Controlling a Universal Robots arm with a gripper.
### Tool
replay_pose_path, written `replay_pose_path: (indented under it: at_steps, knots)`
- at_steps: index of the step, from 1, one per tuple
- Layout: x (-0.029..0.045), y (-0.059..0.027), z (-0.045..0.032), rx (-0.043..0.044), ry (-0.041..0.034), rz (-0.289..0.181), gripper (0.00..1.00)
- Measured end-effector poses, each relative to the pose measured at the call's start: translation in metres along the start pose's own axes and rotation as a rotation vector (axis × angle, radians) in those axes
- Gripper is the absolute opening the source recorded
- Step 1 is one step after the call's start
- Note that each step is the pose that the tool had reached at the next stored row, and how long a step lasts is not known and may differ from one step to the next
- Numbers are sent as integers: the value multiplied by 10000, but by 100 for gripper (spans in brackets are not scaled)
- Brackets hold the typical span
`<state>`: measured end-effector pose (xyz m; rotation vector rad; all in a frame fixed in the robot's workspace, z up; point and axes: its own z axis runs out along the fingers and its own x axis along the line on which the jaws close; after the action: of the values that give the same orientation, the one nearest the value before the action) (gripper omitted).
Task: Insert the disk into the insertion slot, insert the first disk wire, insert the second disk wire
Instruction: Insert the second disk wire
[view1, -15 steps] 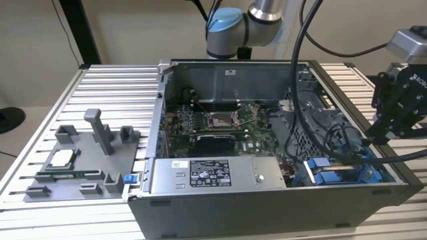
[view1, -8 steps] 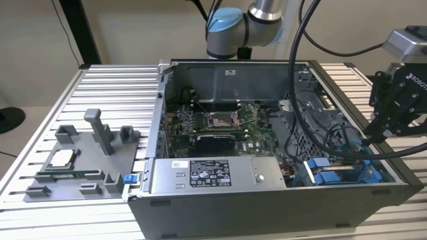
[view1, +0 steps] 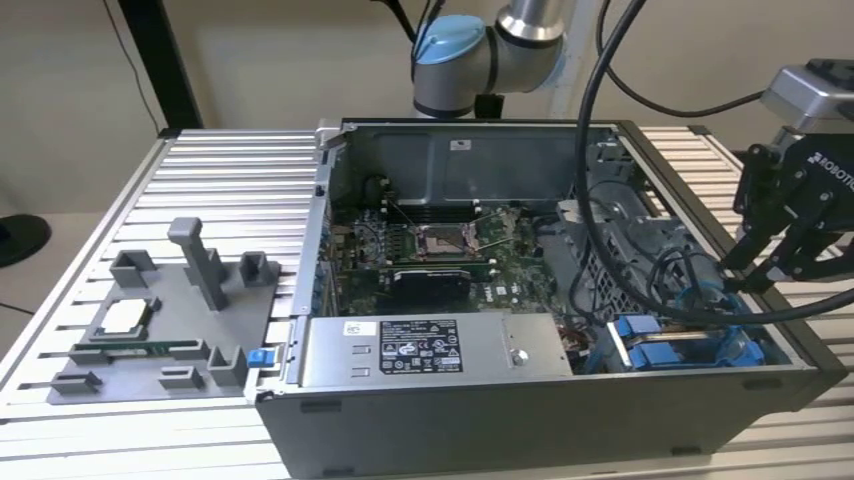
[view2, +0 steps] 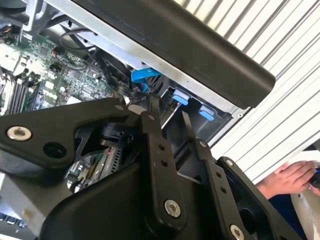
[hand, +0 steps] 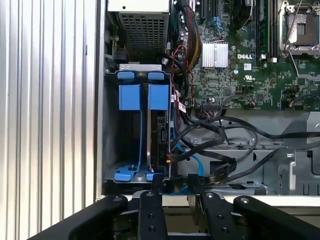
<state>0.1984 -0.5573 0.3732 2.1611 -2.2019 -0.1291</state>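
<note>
An open computer case (view1: 534, 420) stands on a slatted metal table (view1: 227, 170). Inside the case, along its near wall, lies a grey power-supply box (view1: 420, 350) with a black-and-white sticker; behind it lies the green circuit board (view1: 434, 250). In the case's near corner on the exterior view's right sits the drive bay (view1: 681, 345) with bright blue rails, and black cables (view1: 641, 290) loop over it. The gripper (view1: 771, 270) hangs just outside the case's wall on that same side, above the rim. To the exterior view's left of the case lies a grey tray (view1: 160, 330) with upright posts. Behind the case rises the robot arm (view1: 494, 50).
</note>
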Motion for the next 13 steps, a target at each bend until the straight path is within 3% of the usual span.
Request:
replay_pose_path:
  at_steps: [5,6,13]
  knots:
    - [-2,-4,22,0,-1,0,100]
    - [-3,-5,26,0,-1,0,0]
    - [-4,-8,58,0,-2,-1,0]
